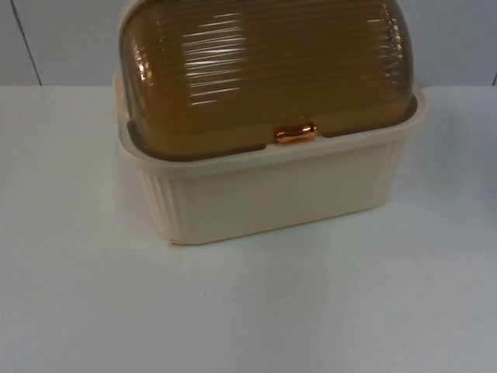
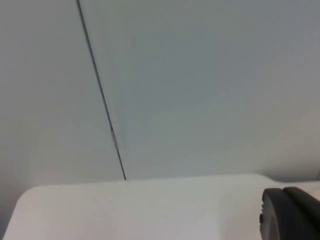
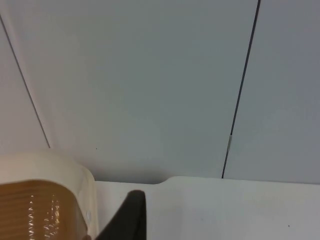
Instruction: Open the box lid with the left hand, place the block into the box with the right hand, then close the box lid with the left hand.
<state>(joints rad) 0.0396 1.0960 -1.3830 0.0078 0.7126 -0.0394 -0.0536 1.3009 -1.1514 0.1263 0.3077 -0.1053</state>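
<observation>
Cream plastic box (image 1: 272, 194) sits mid table (image 1: 248, 311) w/ its amber ribbed lid (image 1: 264, 70) fully down, and the little copper latch (image 1: 296, 134) is at the lid's front edge, resting on the box rim. So afaict it's all done: lid opened, block in, closing obv came last. Left wrist view is mostly grey partition wall (image 2: 200, 85) plus the far table edge, w/ one black fingertip of the left gripper (image 2: 290, 212) poking in; can't tell if it's wide or narrow from that. Right wrist view has the box's cream corner and a bit of amber lid close by, wall behind, and one dark fingertip of the right gripper (image 3: 127, 217); same deal, can't tell its opening. Can't spot the block, so it's prob sitting in the box rn. Only step to go imo is left arm getting back to rest and opening its gripper
</observation>
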